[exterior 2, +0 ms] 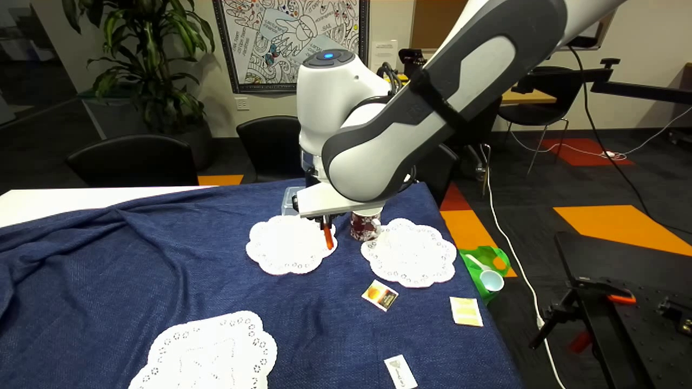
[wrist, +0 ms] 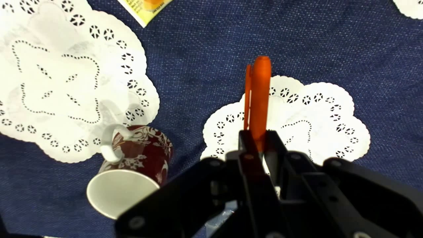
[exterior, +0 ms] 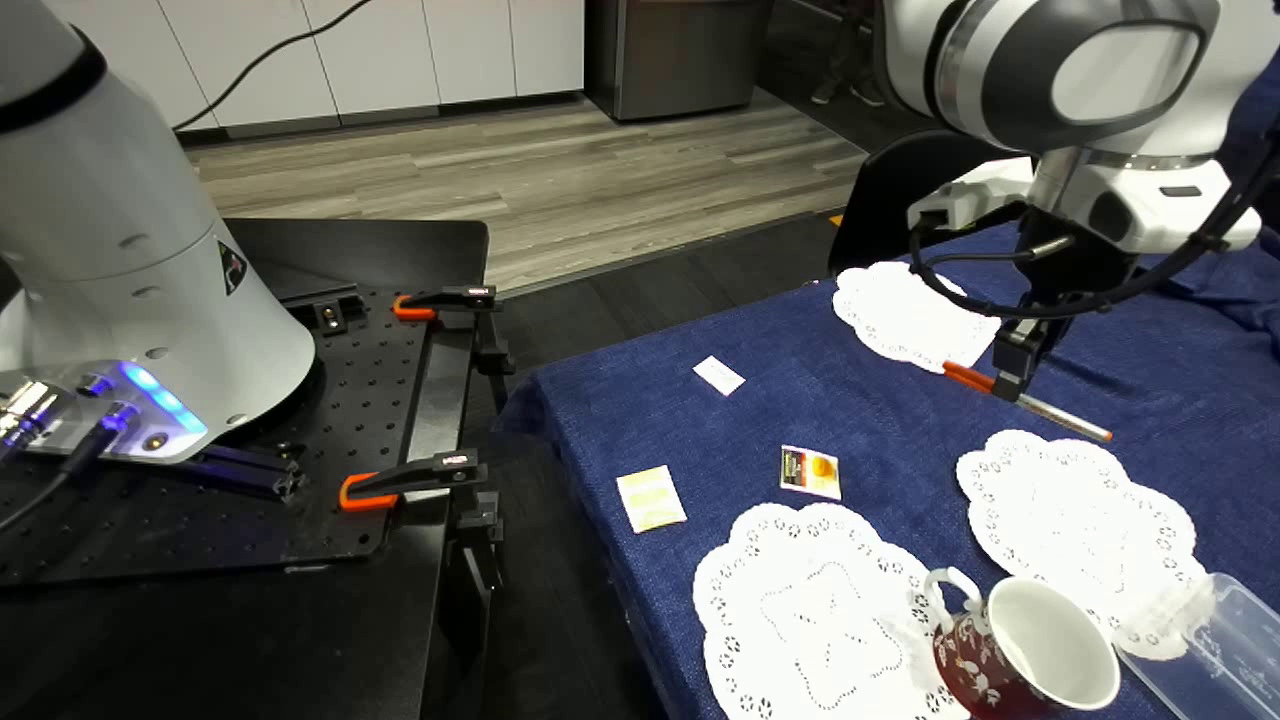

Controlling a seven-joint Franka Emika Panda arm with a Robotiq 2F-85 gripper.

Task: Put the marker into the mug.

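Note:
My gripper [exterior: 1012, 380] is shut on the marker and holds it above the blue cloth, beside a doily. The marker [exterior: 1062, 414] lies tilted across the fingers, its orange cap end on one side and its pale body with an orange tip on the other. In the wrist view, the orange cap of the marker [wrist: 260, 99] sticks out past the fingertips [wrist: 258, 140]; the rest is hidden behind the gripper. The mug [exterior: 975, 660], dark red with a white pattern and white inside, stands upright on the cloth with its handle towards a doily. It also shows in the wrist view [wrist: 145, 152], left of the gripper.
White doilies [exterior: 1085, 515] [exterior: 810, 610] [exterior: 915, 315] lie on the blue-covered table. A clear plastic container [exterior: 1235, 650] stands near the mug. A tea packet [exterior: 811, 472], a yellow packet [exterior: 651, 498] and a small white packet [exterior: 719, 375] lie on the cloth.

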